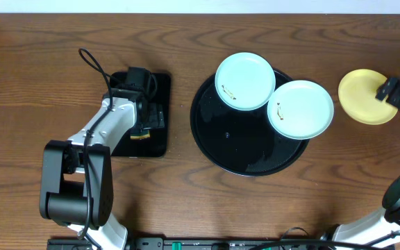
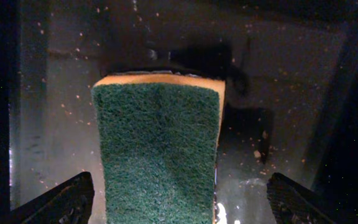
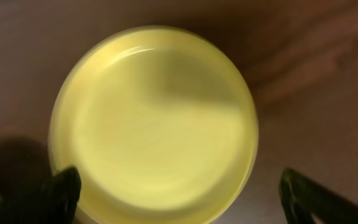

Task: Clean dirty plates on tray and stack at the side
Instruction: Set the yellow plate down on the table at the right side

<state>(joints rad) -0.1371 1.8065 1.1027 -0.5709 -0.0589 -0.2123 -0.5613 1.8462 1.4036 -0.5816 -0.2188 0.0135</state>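
While left gripper (image 2: 179,194) gapes over the sponge (image 2: 157,149), right gripper (image 3: 179,186), apparently spread, overhangs yellow plate (image 3: 154,118).

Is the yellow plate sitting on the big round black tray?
No, the yellow plate lies on the wooden table, off to the right of the round black tray.

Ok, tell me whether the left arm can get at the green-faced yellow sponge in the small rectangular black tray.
Probably yes: the open left gripper hangs over the green-faced yellow sponge, one finger either side, nothing between.
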